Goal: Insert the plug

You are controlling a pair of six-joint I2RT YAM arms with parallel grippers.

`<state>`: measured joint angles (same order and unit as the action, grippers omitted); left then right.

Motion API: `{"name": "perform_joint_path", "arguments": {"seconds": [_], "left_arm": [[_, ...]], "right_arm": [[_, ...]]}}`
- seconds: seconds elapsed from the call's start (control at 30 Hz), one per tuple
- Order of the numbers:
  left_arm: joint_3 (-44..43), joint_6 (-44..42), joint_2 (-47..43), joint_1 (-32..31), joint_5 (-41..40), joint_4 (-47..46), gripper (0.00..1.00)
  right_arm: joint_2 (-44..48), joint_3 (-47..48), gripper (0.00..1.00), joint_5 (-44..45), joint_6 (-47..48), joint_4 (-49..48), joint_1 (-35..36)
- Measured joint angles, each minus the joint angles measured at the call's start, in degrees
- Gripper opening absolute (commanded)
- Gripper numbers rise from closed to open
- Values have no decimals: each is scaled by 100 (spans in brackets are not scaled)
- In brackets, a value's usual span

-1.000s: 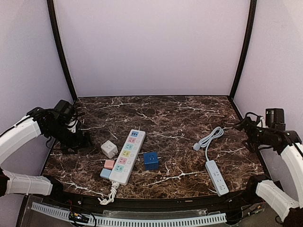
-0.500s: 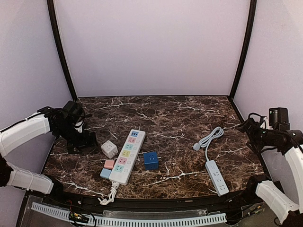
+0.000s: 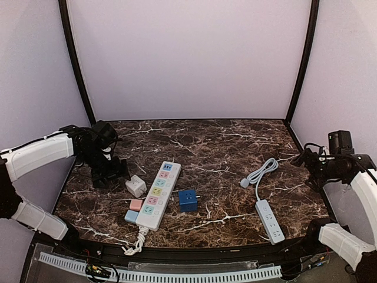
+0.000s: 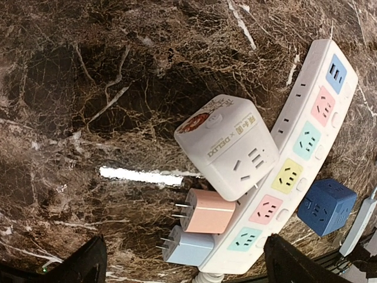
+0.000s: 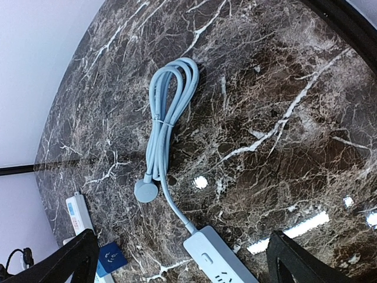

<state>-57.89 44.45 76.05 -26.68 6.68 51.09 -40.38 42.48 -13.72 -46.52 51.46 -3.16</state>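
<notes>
A long white power strip [image 3: 158,194] [image 4: 306,141] with coloured sockets lies left of the table's middle. Against its left side rest a white cube adapter [image 3: 135,186] [image 4: 227,147], a pink plug [image 3: 136,204] [image 4: 206,212] and a light blue plug [image 3: 131,216] [image 4: 188,247], the two plugs' prongs pointing away from the strip. My left gripper [image 3: 109,174] [image 4: 182,250] hovers open above them, holding nothing. At the right lies a small grey strip [image 3: 270,220] [image 5: 221,262] with its bundled cord [image 5: 168,112] and round plug [image 3: 244,183] [image 5: 145,190]. My right gripper [image 3: 309,160] [image 5: 182,250] hangs open to the right of it.
A blue cube adapter [image 3: 188,200] [image 4: 327,206] sits just right of the long strip. The white strip's cord [image 3: 136,242] trails off the near edge. Purple walls and black frame posts [image 3: 75,65] close in the marble table [image 3: 212,141] on three sides.
My left arm has swung right along the table's left side and now sits close to the white cube adapter. The right arm has barely shifted. Both grippers stayed open.
</notes>
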Motion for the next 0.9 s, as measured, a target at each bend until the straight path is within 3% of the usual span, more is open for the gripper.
{"name": "perform_joint_path", "arguments": {"seconds": [0.53, 0.9], "left_arm": [[-516, 1792, 621, -387, -304, 229, 93], [-592, 2013, 1228, -431, -142, -518, 91]], "right_arm": [[-407, -127, 99, -197, -7, -22, 0], [-389, -127, 99, -293, -7, -48, 0]]}}
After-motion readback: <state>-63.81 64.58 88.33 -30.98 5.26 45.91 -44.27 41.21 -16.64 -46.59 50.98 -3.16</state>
